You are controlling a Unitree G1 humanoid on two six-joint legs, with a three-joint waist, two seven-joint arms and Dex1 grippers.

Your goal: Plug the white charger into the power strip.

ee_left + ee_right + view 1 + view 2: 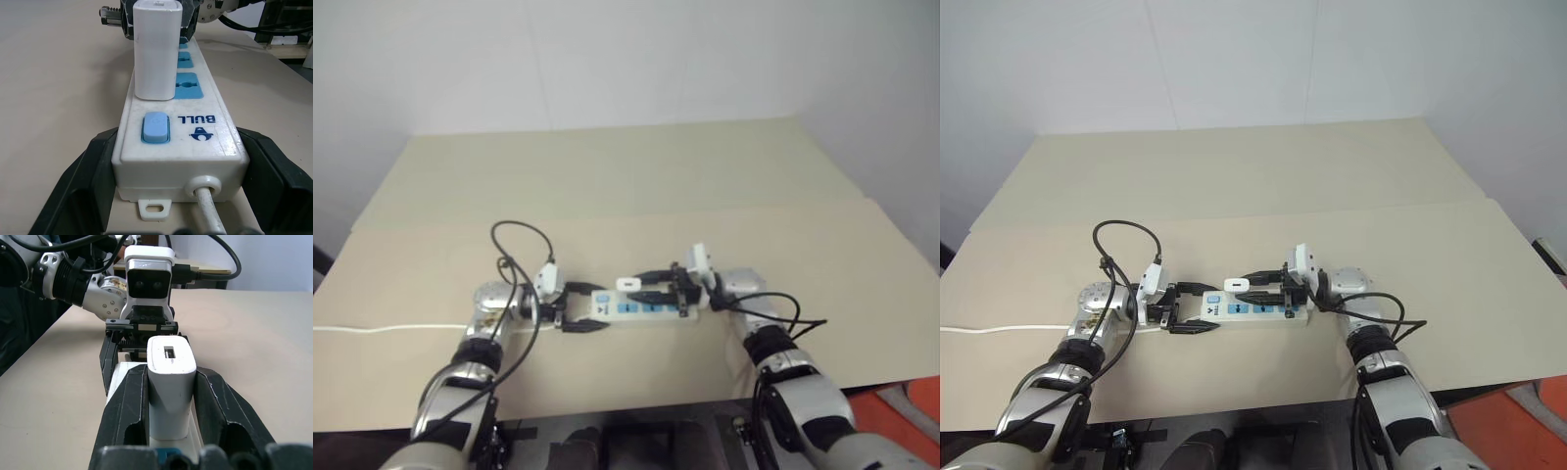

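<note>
Soft, even overhead light on the table (607, 176), no glare, only faint shadows under the strip (1258, 311). Head views look a bit hazy and washed out. Wrist views are sharp up close on the charger (168, 382), and the far background goes blurry.

The white charger (155, 51) looked like smooth plastic with a soft shine. The power strip (205, 125) was shiny white plastic too, with a few tiny specks, and its switch (155, 127) was smooth blue plastic. The right pincer (171, 406) had black, dull plastic fingers (124, 406). The desk (607, 176) was tan, flat and matt, like cardboard. The wrist (93, 291) behind was shiny metal.
</note>
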